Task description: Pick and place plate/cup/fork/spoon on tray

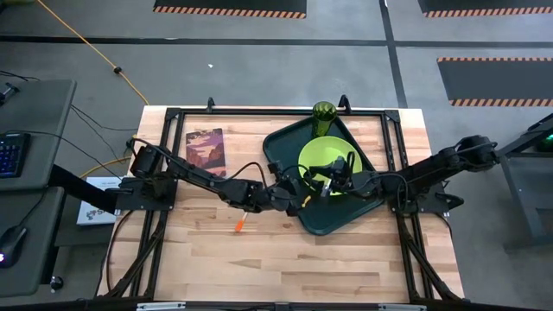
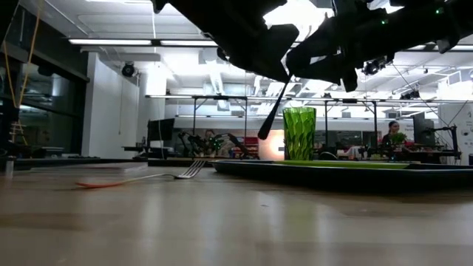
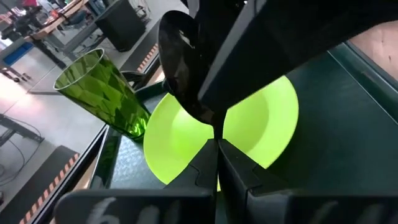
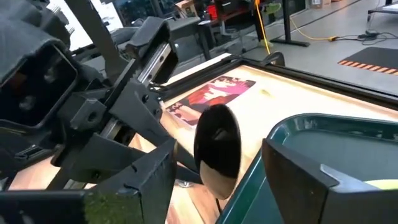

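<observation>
With the spoon [image 3: 183,62] pinched by its handle in the closed left gripper [image 1: 304,200] above the tray [image 1: 285,142] edge near the plate [image 1: 315,154], and the right gripper [image 1: 333,184] spread wide beside it, the spoon should be lowered flat onto bare tray w/o striking plate or cup [image 1: 323,115] before release.

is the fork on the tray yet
No, the fork lies on the bare wooden table, apart from the tray.
</observation>
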You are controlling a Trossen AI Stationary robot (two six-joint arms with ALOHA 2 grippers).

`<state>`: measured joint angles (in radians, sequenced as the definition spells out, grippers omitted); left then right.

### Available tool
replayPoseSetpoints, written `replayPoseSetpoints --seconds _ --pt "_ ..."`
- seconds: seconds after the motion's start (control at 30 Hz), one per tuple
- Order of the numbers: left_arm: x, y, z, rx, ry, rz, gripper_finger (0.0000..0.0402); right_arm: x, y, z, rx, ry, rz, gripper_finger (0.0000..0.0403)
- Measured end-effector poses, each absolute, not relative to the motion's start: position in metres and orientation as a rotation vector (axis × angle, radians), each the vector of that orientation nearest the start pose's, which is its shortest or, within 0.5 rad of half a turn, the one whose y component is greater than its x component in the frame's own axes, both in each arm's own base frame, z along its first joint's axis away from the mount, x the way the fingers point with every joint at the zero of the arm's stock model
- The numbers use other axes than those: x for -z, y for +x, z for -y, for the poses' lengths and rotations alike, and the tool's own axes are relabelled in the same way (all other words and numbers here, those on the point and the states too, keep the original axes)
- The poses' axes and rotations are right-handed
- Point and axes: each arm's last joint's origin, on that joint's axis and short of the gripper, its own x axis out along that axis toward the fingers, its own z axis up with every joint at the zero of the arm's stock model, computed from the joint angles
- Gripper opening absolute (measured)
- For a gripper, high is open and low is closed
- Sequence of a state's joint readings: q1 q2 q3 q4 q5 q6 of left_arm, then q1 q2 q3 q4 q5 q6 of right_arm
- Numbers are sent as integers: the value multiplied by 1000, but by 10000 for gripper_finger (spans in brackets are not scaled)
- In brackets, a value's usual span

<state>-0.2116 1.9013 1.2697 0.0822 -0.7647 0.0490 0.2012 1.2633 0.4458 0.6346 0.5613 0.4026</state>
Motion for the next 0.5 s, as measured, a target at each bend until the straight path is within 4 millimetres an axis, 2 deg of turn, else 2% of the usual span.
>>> replayPoseSetpoints --seconds 0.1,0.17,0.33,0.37,0.43,0.5 --pt "-211 409 67 -530 305 -505 0 -201 240 -33 386 330 -94 197" --pt "-211 410 66 -530 304 -505 0 -201 241 -33 377 330 -95 162" --pt "-210 409 67 -529 307 -513 0 -201 241 -34 365 292 -105 25" --pt "-210 408 68 -522 327 -523 1 -201 240 -34 365 281 -112 14" --pt "-213 403 70 -502 382 -564 1 -204 236 -33 365 273 -123 17" --pt "-222 395 72 -491 404 -588 1 -208 229 -32 370 260 -157 10"
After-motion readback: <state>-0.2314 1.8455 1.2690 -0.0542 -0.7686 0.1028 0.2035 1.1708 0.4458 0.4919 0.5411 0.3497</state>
